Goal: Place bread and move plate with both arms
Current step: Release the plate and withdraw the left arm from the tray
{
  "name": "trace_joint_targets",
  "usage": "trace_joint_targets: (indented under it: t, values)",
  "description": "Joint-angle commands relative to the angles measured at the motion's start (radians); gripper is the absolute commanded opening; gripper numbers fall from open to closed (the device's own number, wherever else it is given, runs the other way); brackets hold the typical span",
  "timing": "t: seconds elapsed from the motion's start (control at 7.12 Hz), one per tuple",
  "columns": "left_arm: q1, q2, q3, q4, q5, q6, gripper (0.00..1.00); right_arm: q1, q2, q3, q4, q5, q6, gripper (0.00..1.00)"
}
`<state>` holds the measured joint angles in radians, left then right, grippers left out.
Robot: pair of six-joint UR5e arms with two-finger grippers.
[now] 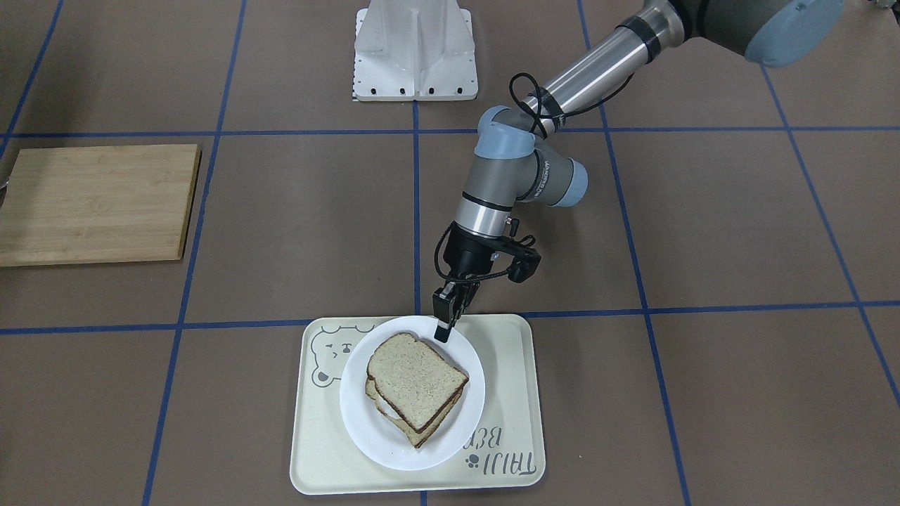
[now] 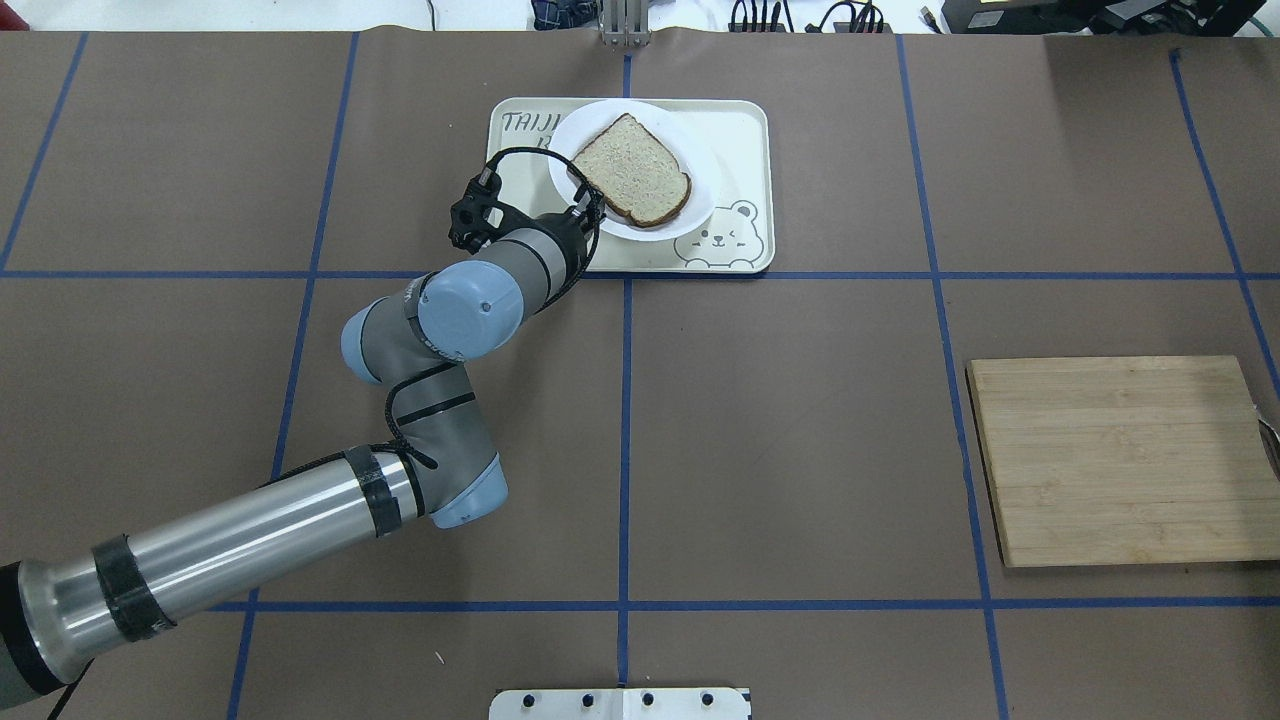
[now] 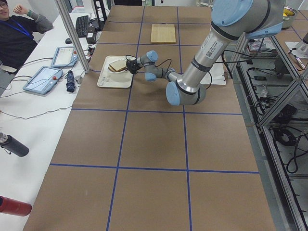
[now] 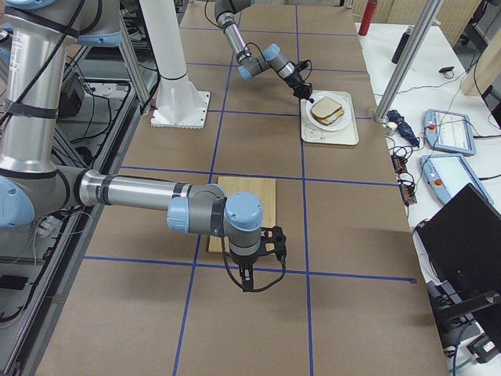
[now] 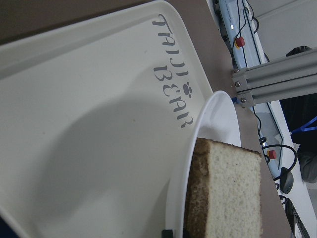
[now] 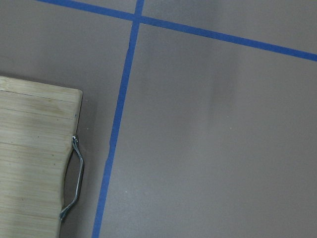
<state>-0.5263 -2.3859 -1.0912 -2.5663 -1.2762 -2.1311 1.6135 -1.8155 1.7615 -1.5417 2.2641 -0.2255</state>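
Note:
The bread (image 1: 415,379) lies on top of another slice with white egg showing under it, on the white plate (image 1: 373,439). The plate is held just above the cream bear tray (image 1: 506,365). My left gripper (image 1: 443,334) is low at the plate's rim on the robot's side, jaws close together on the rim. The overhead view shows it (image 2: 583,205) at the plate's (image 2: 705,180) left edge beside the bread (image 2: 632,168). The left wrist view shows the bread (image 5: 233,193), plate (image 5: 218,114) and tray (image 5: 99,124) close up. My right gripper (image 4: 249,283) hovers near the cutting board; I cannot tell its state.
A bamboo cutting board (image 2: 1120,460) with a metal handle (image 6: 74,183) lies on the robot's right side. The white robot base (image 1: 415,49) stands at the table's near edge. Blue tape lines cross the brown table. A person (image 3: 19,29) sits beyond the tray's end.

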Motion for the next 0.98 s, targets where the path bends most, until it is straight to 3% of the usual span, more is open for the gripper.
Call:
trace_joint_targets:
  t: [0.0,0.42,0.84]
  values:
    - [0.0,0.001,-0.006,0.0,0.003,0.026,0.98,0.0,-0.001,-0.001,0.0,0.0,-0.001,1.0]
    - [-0.001,0.028,-0.085,-0.002,-0.011,0.034,0.98,0.0,-0.001,-0.001,0.0,0.0,-0.002,1.0]
    - [0.0,0.166,-0.313,0.009,-0.178,0.167,0.98,0.0,-0.001,-0.001,0.0,0.0,-0.002,1.0]
